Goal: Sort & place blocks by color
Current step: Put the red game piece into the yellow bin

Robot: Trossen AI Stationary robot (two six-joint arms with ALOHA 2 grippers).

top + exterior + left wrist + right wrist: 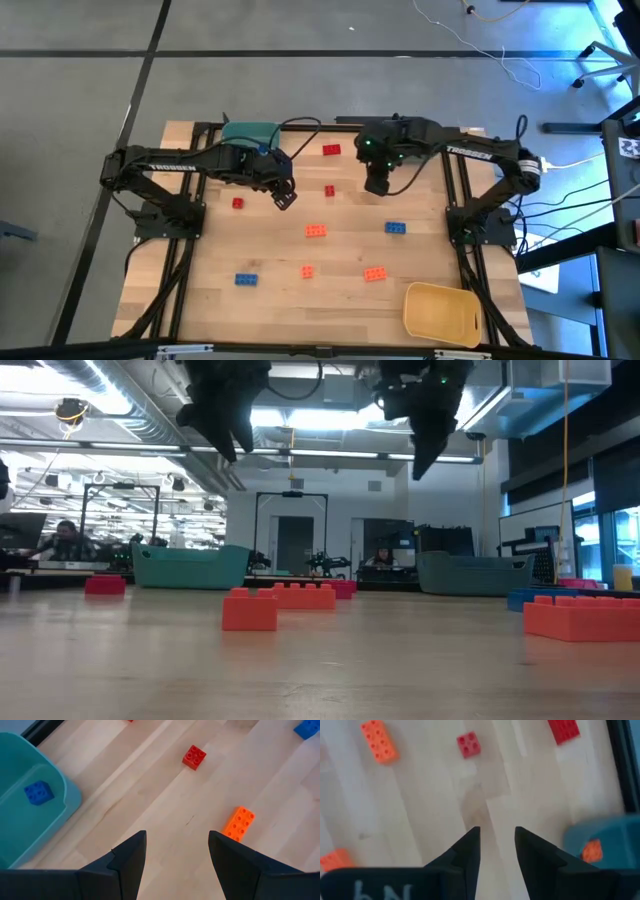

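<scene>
The pale wooden table (200, 300) carries most of my work undone. Of the three plastic bins, the yellow bin (443, 312) at the near right corner shows nothing inside it, as far as I can tell from above. The teal bin (30, 827) at the far edge, under my left arm, holds one blue square brick (39, 792). The grey-blue bin (615, 837) beside my right arm holds one small orange brick (592, 851). So I judge two blocks sorted and eight left on the wood. My left gripper (177, 837) hangs above the table just beside the teal bin, fingers half open with nothing between them. My right gripper (497, 832) hovers near the far middle, fingers parted a little over bare wood, also carrying nothing. Loose on the table are a red oblong brick (331, 150) near the far edge, a red square brick (330, 190) between my two grippers and another red square brick (237, 203) off to the left. An orange oblong brick (316, 230) and a blue oblong brick (395, 228) lie mid-table. Nearer the front are a second blue oblong brick (246, 279), a small orange square brick (307, 271) and an orange oblong brick near the yellow bin (375, 273). No red block is binned yet.
</scene>
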